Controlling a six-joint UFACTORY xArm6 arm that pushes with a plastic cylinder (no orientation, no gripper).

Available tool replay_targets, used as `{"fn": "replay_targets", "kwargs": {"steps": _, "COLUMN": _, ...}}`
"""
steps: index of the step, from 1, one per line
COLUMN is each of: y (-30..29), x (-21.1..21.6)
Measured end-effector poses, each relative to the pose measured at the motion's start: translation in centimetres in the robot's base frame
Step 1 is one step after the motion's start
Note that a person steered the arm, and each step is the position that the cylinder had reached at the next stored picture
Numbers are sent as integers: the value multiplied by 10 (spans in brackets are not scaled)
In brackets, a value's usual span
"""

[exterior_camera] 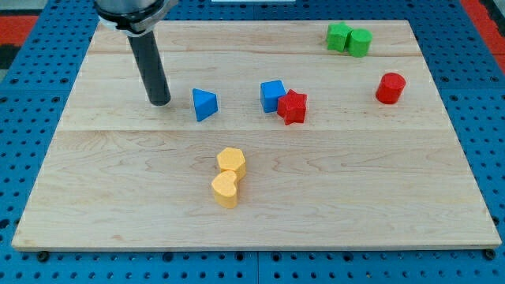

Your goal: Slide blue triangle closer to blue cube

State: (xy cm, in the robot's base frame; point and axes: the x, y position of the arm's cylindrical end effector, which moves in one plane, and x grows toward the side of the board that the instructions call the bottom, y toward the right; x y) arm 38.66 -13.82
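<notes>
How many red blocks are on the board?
2. A red star touches the blue cube near the middle; a red cylinder stands alone toward the view's right. None seems hidden.

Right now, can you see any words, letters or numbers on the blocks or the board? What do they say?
None: no words, letters, numbers or signs show anywhere in this view.
The blue triangle, blue cube, red star and wooden board are all plain.
My tip, just left of the blue triangle, has no marking either.
</notes>
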Motion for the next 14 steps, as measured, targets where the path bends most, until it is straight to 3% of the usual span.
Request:
{"fn": "replay_targets", "kwargs": {"steps": 1, "y": 26, "x": 0}}
{"fn": "replay_targets", "kwargs": {"steps": 3, "y": 28, "x": 43}}
{"fn": "replay_targets", "kwargs": {"steps": 5, "y": 28, "x": 18}}
{"fn": "replay_targets", "kwargs": {"steps": 9, "y": 68, "x": 15}}
{"fn": "replay_targets", "kwargs": {"steps": 14, "y": 64, "x": 1}}
